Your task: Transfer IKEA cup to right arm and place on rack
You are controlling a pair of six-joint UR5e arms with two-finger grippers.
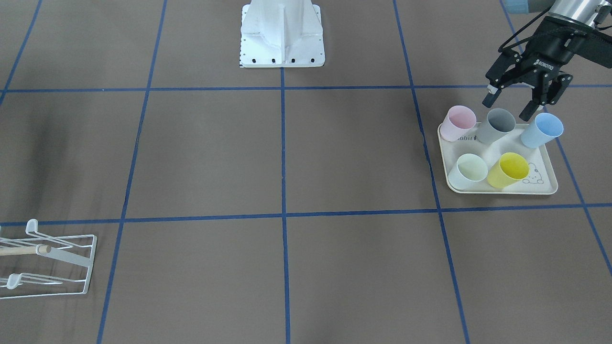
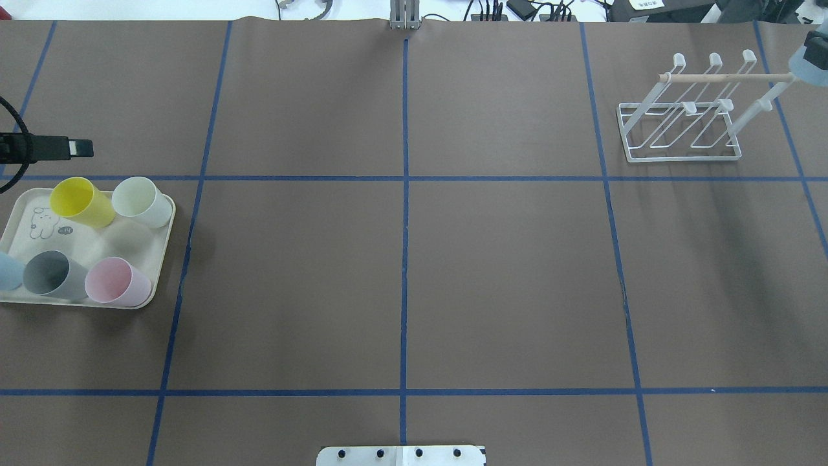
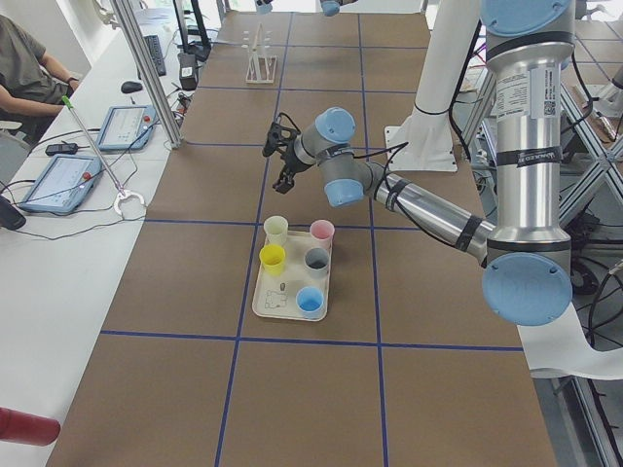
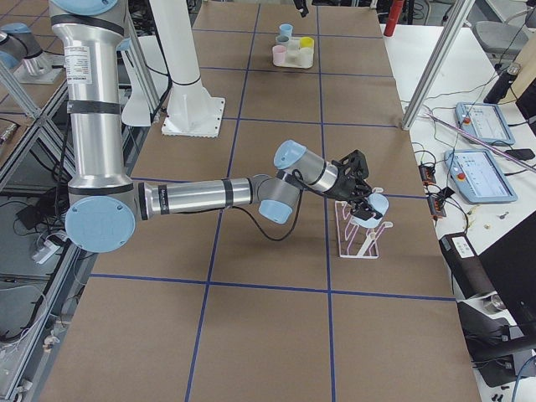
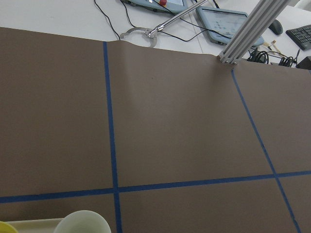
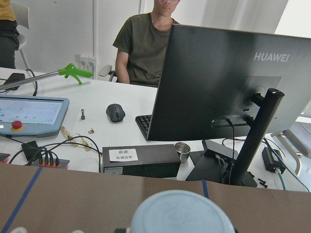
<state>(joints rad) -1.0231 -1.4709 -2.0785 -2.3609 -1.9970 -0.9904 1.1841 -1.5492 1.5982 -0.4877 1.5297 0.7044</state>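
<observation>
Black fingers of the left gripper (image 1: 507, 107) stand wide apart in the front-facing view and hold nothing. They hang in the air over the cream tray (image 1: 545, 188) and touch none of its cups. A pink cup (image 1: 458, 123), a grey cup (image 1: 497, 125) and a blue cup (image 1: 541, 130) stand in the tray's back row, with a pale green cup (image 1: 469, 171) and a yellow cup (image 1: 508, 169) in front. The white wire rack (image 1: 71, 258) sits at the table's opposite end.

From overhead, one black finger of that gripper pokes in at the left edge. At the far right the IKEA cup (image 2: 807, 61), pale blue, is held in the air by the right gripper near the rack, partly cut by the frame.

The left side view shows the near arm's fingers parted, well above the table.

In the right side view the right gripper (image 4: 365, 199) is at the top of the rack, with the IKEA cup at its fingertips.

The left wrist camera sees brown table (image 5: 170, 121) and the pale green cup's rim at the bottom edge.

The right wrist camera shows the IKEA cup's round base close at bottom centre, with a monitor (image 6: 218, 92) and a seated person (image 6: 146, 43) beyond. The right gripper's fingers are clamped on the cup.
</observation>
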